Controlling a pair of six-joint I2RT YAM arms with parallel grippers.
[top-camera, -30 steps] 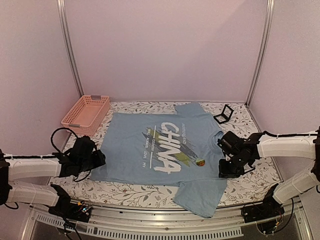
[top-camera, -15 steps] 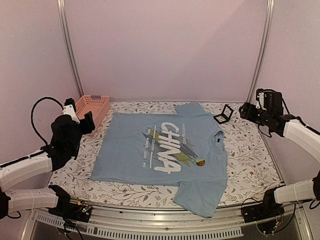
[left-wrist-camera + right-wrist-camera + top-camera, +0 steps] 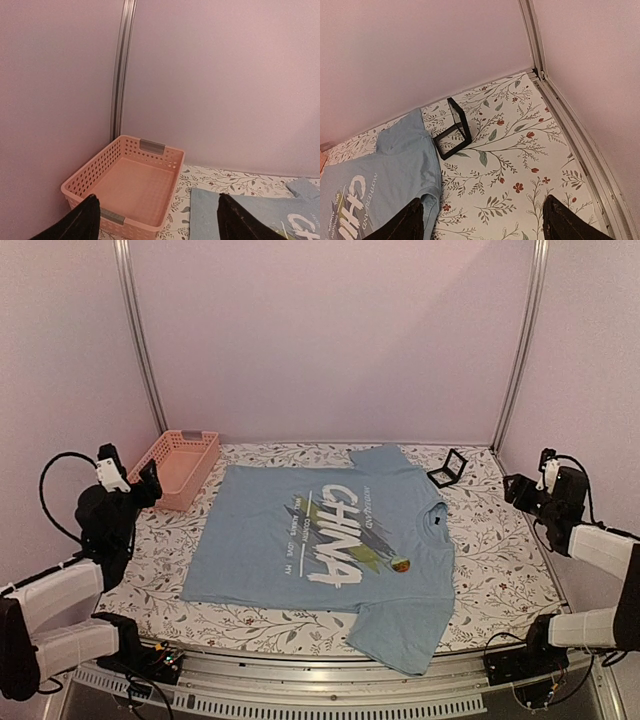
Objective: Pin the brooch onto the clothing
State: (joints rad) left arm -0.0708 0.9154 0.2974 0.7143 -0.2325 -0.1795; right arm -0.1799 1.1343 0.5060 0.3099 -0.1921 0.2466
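On the chest, at four o'clock from the lettering, the brooch [image 3: 400,563] sits on the T-shirt [image 3: 260,540], apparently already pinned. The left gripper [image 3: 148,487] at nine o'clock and the right gripper [image 3: 516,489] at three o'clock hang spread and empty. The task looks finished, with only a hold check remaining. One sleeve overhangs the table [image 3: 500,560] edge at six o'clock. The basket [image 3: 180,455] and black case [image 3: 447,469] border open floor.

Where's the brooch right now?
In the top view the brooch sits on the shirt, right of centre, just past the end of the CHINA lettering and below the collar.
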